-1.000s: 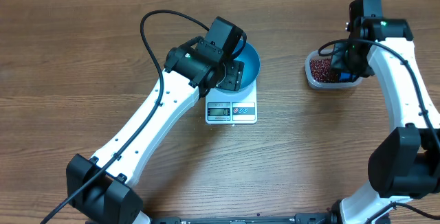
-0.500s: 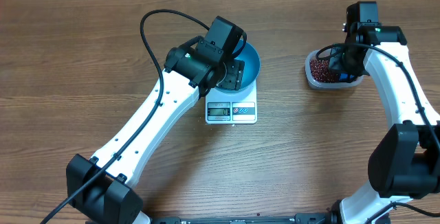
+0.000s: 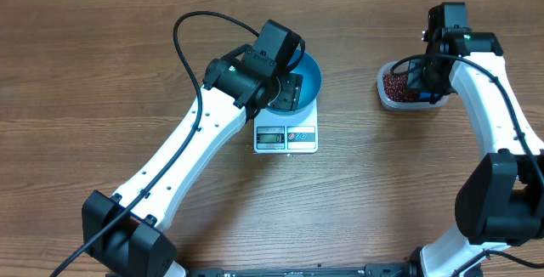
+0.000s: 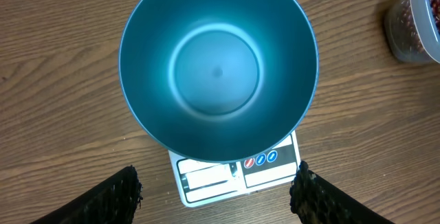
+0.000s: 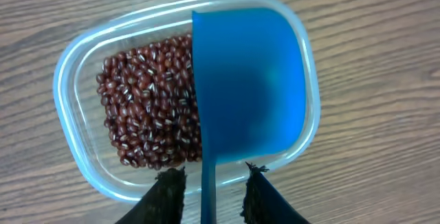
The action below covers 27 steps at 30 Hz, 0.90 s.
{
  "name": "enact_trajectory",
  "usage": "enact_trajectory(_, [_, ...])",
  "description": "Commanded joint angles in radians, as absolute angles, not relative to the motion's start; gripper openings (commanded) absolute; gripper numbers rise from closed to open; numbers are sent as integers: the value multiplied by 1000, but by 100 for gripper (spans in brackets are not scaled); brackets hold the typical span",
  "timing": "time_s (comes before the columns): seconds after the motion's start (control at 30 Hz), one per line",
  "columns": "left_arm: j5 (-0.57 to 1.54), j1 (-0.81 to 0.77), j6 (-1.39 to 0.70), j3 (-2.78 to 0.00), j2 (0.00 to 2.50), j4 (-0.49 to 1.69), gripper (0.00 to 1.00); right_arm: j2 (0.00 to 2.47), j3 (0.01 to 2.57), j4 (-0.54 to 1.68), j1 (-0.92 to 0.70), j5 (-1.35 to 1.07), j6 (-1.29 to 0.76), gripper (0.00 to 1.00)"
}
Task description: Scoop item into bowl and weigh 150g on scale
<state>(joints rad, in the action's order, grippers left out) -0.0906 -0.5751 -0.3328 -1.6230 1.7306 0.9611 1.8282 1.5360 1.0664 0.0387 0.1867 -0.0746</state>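
Nearest the robot's side of the wooden worktop (image 3: 102, 73), a small white scale (image 3: 286, 137) sits with its display panel and round buttons facing the arms; the display reads 0. A deep, bright blue bowl (image 4: 289, 100) stands on the scale's platform and overhangs it, so that only the panel edge shows beneath the rim. The bowl's smooth inner floor shows plain blue all over.

The left hand (image 4: 217, 170) hangs over the bowl's near rim. Its dark fingers (image 4: 117, 196) are spread wide apart, one at each side of the scale's panel, and they grip nothing.

Farther off to the right, well apart from the scale, stands a clear plastic tub (image 5: 75, 114) with rounded corners. The dark red-brown beans (image 5: 148, 100) lie inside it in a loose heap on the left half. A blue scoop (image 5: 251, 80) covers the right half, and its handle runs back toward the right hand (image 5: 215, 171) above the tub's near rim. One fingertip stands on each side of the handle with a sliver of space showing. It cannot be told whether the hand is pressing the handle lower down or merely bracketing it.
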Motion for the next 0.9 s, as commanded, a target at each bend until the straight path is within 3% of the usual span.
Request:
enact_trajectory(0.0, [-104,-574,-313,-1639,1730,962,74,1774,1543,1063,31,148,-78,38])
enact_trajectory(0.03, [-105,-574,-313,-1639,1730,962,74,1729,1545,1069,26,132,-78,45])
enact_trajectory(0.1, [-107,-574,-313,-1639,1730,962,74,1657,1545,1097,23,141,-94,52])
enact_trajectory(0.23, [-108,-574,-313,-1639,1730,967,74,1584,1458,1051,27,220,-161,49])
enact_trajectory(0.5, [-112,-574,-314,-1639,1750,967,74,1584,1197,759,18,216,-91,49])
enact_trajectory(0.7, [-111,-574,-314,-1639,1779,960,74,1586,1195,654,18,208,10,27])
enact_trajectory(0.87, [-111,-574,-314,-1639,1781,960,74,1591,1195,657,18,208,10,20])
